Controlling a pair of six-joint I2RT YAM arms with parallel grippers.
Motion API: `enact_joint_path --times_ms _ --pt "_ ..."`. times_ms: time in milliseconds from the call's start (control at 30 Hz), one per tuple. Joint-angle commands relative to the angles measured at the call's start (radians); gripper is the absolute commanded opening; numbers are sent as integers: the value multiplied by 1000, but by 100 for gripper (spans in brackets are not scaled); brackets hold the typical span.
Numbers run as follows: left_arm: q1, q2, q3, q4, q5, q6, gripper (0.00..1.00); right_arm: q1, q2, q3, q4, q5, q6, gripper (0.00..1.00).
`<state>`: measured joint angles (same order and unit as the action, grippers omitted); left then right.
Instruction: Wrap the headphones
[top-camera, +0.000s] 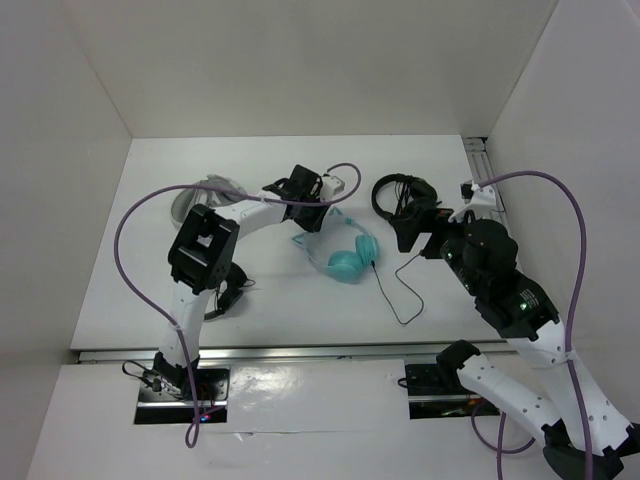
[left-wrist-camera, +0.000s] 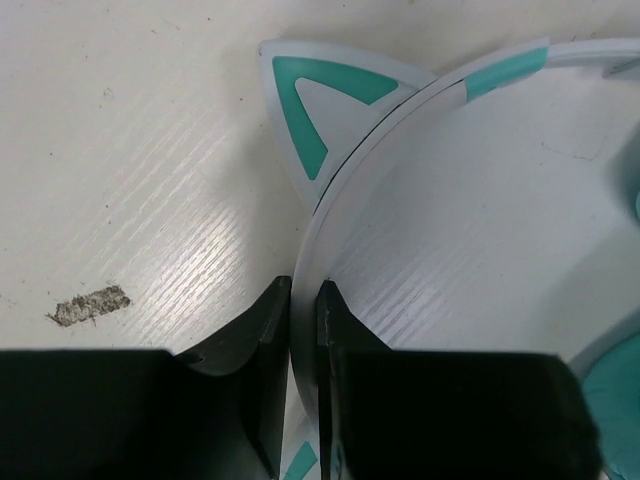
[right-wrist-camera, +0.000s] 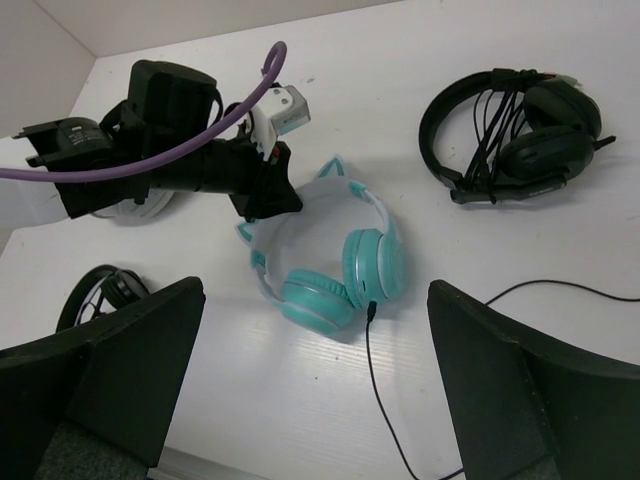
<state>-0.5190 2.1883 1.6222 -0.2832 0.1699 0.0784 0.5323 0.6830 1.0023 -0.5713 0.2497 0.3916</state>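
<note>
The left gripper (left-wrist-camera: 303, 296), black fingers nearly together, is pinching the white headband of the teal cat-eared over-ear headphones (right-wrist-camera: 345, 272), which are lying mid-table on the white tabletop (top-camera: 150, 290). Their thin black cable (top-camera: 395, 300) is trailing toward the right gripper (right-wrist-camera: 315, 290), which is hovering with its jaws spread wide.

Carrying, on a white wood-grained table (top-camera: 280, 320), teal headphones (top-camera: 342, 256) lying about the middle, ear cups toward the near edge. Trailing a thin black cable (top-camera: 391, 298) from them toward the near edge and looping back. Holding black headphones (top-camera: 400, 195) toward the far right corner, a grey-white headset (top-camera: 212, 184) toward the far left, another black headset (right-wrist-camera: 118, 288) nearer the near left corner. Showing a grey scuff (left-wrist-camera: 88, 304) on the bare top.
</note>
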Motion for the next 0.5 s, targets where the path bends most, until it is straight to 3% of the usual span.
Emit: enact_joint_path --times_ms 0,233,367,467 --pt "2 -47 -34 -67 -60 37 0 6 -11 42 -9 11 -14 100" --pt "-18 -99 19 -187 -167 17 0 6 -29 33 4 46 -3 100" --pt "-38 -168 103 -290 -440 -78 0 6 -51 -17 101 22 6 100" --pt "-58 -226 191 -372 -599 -152 0 6 -92 -92 197 -85 -46 100"
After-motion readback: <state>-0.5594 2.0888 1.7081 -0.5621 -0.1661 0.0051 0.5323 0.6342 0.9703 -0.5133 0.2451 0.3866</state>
